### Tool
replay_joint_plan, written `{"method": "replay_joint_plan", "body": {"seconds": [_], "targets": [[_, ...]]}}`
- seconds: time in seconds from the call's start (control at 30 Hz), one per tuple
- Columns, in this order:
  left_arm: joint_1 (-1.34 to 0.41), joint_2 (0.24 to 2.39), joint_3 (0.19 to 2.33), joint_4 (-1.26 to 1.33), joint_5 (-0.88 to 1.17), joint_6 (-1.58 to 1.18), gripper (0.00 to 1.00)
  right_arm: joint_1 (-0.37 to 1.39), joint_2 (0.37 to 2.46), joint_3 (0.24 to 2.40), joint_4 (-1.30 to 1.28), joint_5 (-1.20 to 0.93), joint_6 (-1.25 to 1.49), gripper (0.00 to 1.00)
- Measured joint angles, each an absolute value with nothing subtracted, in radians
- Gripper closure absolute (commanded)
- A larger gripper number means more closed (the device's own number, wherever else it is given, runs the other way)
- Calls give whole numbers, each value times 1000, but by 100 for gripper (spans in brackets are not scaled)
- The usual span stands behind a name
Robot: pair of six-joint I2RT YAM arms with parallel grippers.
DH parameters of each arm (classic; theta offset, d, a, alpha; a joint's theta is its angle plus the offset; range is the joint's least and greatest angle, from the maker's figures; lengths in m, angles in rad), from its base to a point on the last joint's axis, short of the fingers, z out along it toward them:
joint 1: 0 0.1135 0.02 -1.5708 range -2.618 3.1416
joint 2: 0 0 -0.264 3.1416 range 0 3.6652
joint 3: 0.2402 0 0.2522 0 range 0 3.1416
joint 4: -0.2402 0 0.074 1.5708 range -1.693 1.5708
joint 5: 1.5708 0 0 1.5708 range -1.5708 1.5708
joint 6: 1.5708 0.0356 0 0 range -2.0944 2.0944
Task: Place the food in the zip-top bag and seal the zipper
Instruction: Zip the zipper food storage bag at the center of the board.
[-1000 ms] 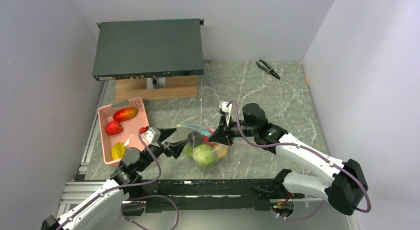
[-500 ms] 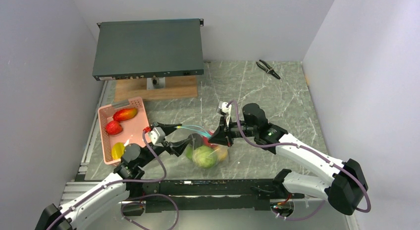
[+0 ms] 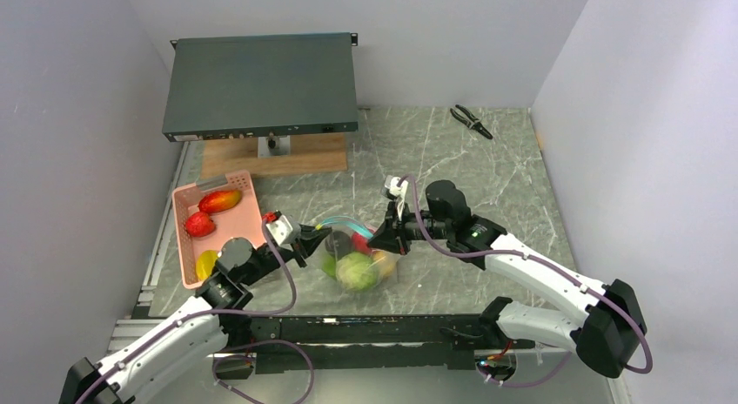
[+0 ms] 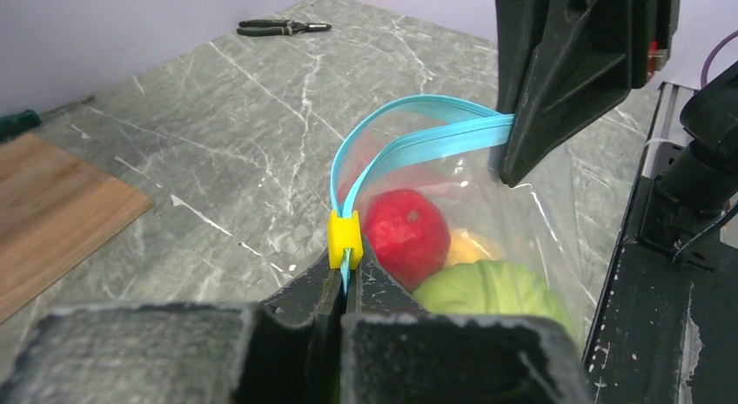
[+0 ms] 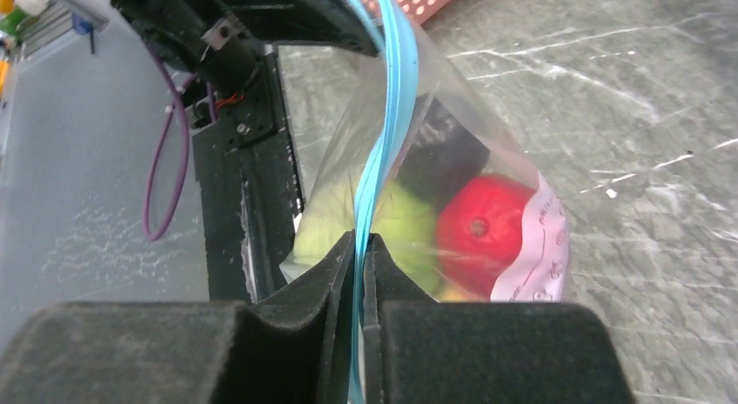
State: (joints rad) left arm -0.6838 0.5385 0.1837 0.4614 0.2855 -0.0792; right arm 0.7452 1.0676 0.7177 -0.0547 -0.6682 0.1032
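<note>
Left hand: closed tight on the zipper, just below its yellow slider.
Right hand: clamped on the same teal strip at its far end.
Zip-top bag: on the worktop between both hands, its two strips parted midway.
Food in bag: red fruit, round green piece, yellow piece, dark one.
Pink basket: left of the bag, holding three further pieces.

Bright, even, soft light with faint shadows; the left hand looms blurred up close.
</note>
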Motion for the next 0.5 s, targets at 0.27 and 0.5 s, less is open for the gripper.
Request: {"method": "replay_joint_plan", "body": {"seconds": [0.27, 0.5], "targets": [[-684, 500, 372, 109, 295, -58, 100, 754, 1090, 842, -156, -544, 78, 41], [-684, 557, 562, -143, 405, 5, 100, 889, 1179, 954, -223, -418, 8, 22]]}}
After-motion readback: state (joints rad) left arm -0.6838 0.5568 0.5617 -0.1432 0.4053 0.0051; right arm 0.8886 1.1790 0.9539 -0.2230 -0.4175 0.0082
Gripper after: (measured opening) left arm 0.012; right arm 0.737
